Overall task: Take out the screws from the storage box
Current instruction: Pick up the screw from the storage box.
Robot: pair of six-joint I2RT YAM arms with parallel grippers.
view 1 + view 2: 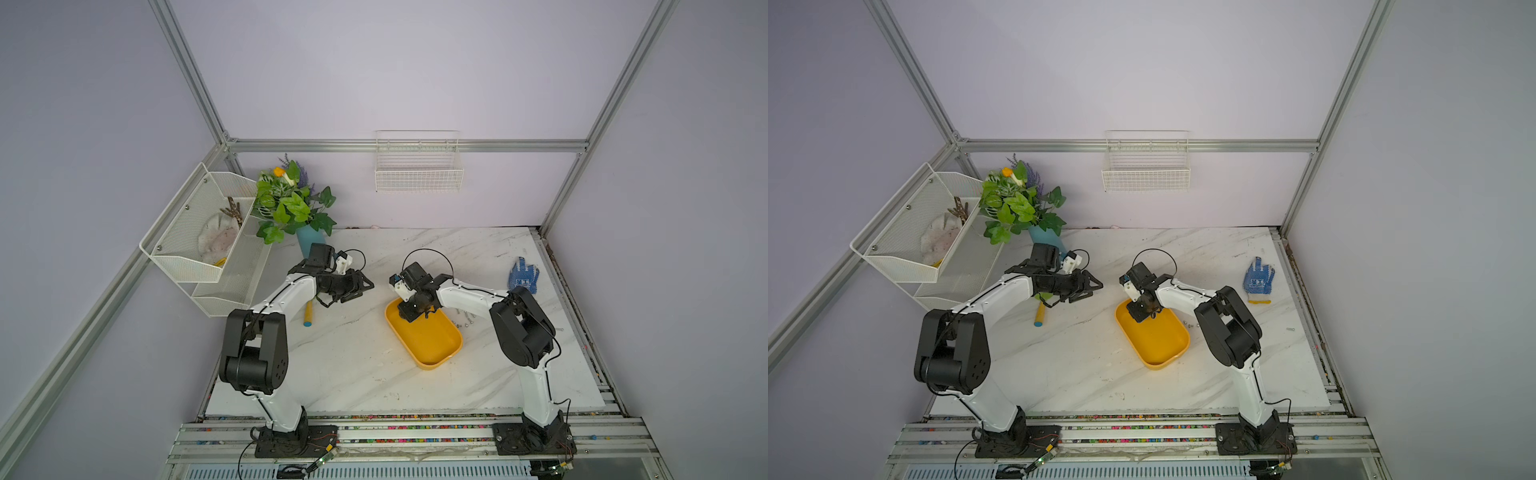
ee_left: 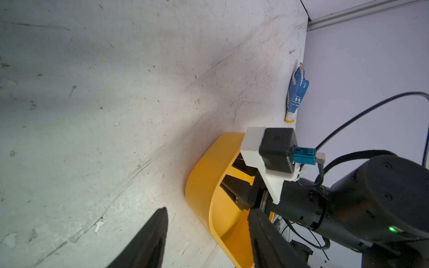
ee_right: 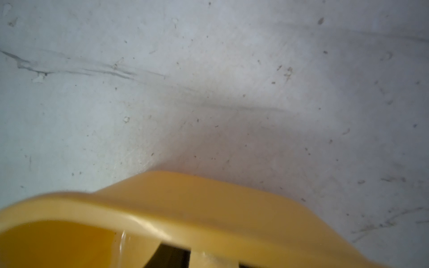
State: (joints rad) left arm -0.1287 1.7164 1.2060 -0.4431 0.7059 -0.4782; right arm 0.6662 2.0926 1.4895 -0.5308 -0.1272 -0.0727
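Right arm in the spotlight: the right gripper (image 1: 409,313) was down inside the storage box (image 1: 428,345), at the end farthest from the robot's bases, and the wrist above it hid the fingertips in both top views. From the left wrist view we got a better look. The right gripper (image 2: 227,174) had its two black fingers (image 2: 235,193) parted, with the yellow floor of the storage box (image 2: 202,185) showing in the gap. Whether anything sat between them we could not tell. The right wrist view gave us only the box's rounded rim (image 3: 209,197), blurred and very near, with the marbled surface (image 3: 209,92) beyond it. The box lay at an angle on the surface (image 1: 353,361), between the two arms and nearer the right one. And the screws (image 1: 463,320)? The ones we could make out were a small cluster on the surface just beside the box's right long side, plus one more screw (image 1: 1290,329) lying well apart, out past the right arm. Over on the other side, the left gripper (image 1: 361,291) hovered above the surface, spread wide and holding nothing, well apart from the box, and its fingers (image 2: 148,241) framed the left wrist view. A blue dotted glove (image 1: 523,276) lay near the surface's right edge, and a yellow stick with a blue tip (image 1: 308,313) lay beneath the left arm.
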